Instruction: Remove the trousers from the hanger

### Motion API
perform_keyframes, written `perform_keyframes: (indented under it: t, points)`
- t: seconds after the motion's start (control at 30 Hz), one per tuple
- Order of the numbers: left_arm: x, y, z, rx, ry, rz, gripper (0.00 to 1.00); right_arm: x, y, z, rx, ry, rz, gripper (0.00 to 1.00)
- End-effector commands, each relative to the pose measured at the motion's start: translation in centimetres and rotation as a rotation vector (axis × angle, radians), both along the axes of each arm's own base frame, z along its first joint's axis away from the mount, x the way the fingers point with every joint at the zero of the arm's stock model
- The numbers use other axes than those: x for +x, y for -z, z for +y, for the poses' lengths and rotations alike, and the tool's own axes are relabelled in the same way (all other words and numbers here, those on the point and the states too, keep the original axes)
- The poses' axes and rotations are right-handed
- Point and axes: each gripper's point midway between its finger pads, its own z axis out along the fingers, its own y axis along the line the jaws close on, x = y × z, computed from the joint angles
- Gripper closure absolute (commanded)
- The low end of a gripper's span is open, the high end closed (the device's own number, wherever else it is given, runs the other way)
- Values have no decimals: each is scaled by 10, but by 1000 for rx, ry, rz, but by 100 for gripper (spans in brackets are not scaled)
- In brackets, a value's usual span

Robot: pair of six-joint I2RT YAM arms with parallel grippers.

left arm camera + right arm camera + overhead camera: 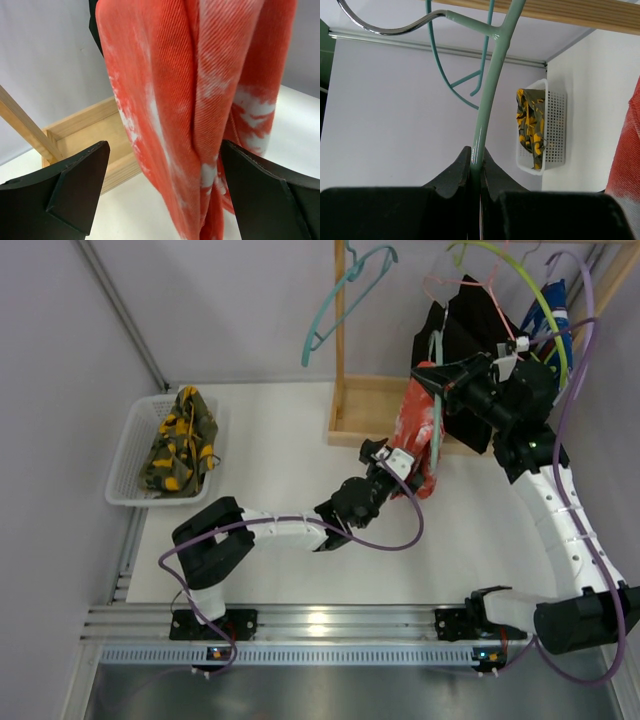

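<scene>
Right now the left gripper (162,170) is spread wide and holds nothing. The red-orange trousers (190,100) hang straight down between its two fingers, much closer to the one on the right of the wrist view; I cannot tell whether the cloth touches that finger. The right gripper (475,156) is clenched on the thin stem of the pale green hanger (487,110), which rises straight out from between its fingertips, with the red cloth just beside them.

The likeliest fault, I judge, is a shallow bite. The cloth hangs in several loose folds, so if the left fingers close off-centre they may pinch only an outer fold, and it could slide free once pulled. A firm pull has its own risk: the stem is smooth and narrow, so it could twist or slip in the right fingers, and the hanger would tip and hold on to the trousers instead of shedding them. The black trousers (470,320) hang just beyond the fingers and might be dragged along. The wooden frame (85,125) lies below and behind the left fingers, where a downward sweep could strike it. The camouflage trousers (182,440) lie in the white basket (125,455), well apart from both grippers.
</scene>
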Motion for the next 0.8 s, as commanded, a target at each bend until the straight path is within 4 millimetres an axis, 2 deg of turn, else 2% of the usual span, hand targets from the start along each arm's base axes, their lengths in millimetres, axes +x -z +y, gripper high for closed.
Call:
perform_keyframes:
  t: [0.0,0.17,0.2,0.3,0.37,0.47,0.63,0.77]
  points:
    - [-5,-41,4,-117,9,-48,1,-34,-102,1,55,-18,-356,100]
    - [8,-45,-1,-122,-27,-59,2,-35,-102,1,49,-21,-356,100]
    - [14,-37,-3,-111,-41,-50,1,-35,-102,2,50,-23,-356,100]
    - [35,-31,2,-110,-100,-33,4,-37,-107,2,45,-21,-368,100]
    - [48,-34,9,-119,-120,-34,8,-36,-107,1,43,-21,-367,100]
    - [56,-38,17,-114,-127,-47,13,-36,-108,2,44,-23,-372,100]
    - [47,-47,22,-105,-81,-79,15,-35,-106,2,48,-25,-370,100]
    - [43,-47,26,-100,-72,-79,14,-33,-104,2,42,-22,-372,100]
